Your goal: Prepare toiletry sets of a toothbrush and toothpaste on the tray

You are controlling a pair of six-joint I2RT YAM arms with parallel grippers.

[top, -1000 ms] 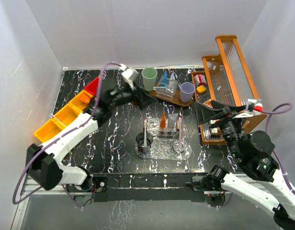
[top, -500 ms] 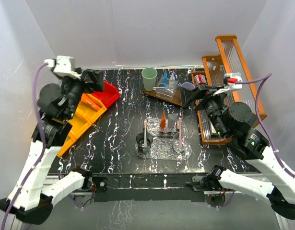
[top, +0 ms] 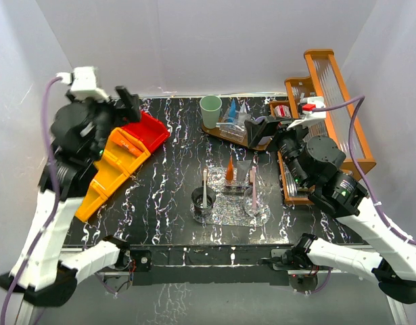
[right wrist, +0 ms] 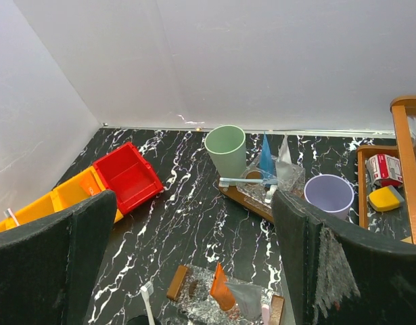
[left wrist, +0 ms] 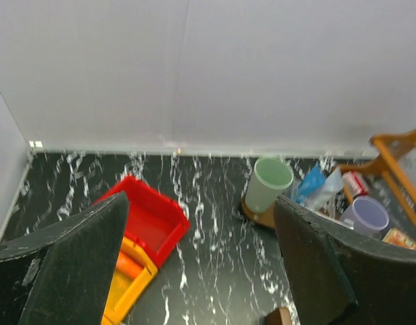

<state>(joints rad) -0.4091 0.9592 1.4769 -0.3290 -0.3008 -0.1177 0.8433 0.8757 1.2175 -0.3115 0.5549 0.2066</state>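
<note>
A green cup [top: 210, 110] stands at the left end of a wooden tray [top: 224, 132] at the back, with a blue tube [right wrist: 265, 157] and a pale toothbrush [right wrist: 245, 181] beside it. A lilac cup [right wrist: 327, 195] stands at that tray's right end. A foil-lined tray [top: 228, 211] in front holds an orange tube [top: 230, 169], a grey tube [right wrist: 247, 298], a dark cup with a toothbrush [top: 203, 200] and a clear glass with a pink toothbrush [top: 253, 196]. My left gripper [left wrist: 201, 203] is open and empty, raised high at the back left. My right gripper [right wrist: 194, 200] is open and empty, above the lilac cup's area.
A red bin [top: 143, 132] and joined orange and yellow bins [top: 109, 169] lie at the left. A wooden rack [top: 329, 101] stands at the right, with a red-white box [right wrist: 381, 167] and a yellow item [right wrist: 383, 198] beside it. White walls close the back and sides.
My left arm has drawn back from the green cup and swung up to the far left. My right arm has moved left and toward the back, over the wooden tray's right end.
</note>
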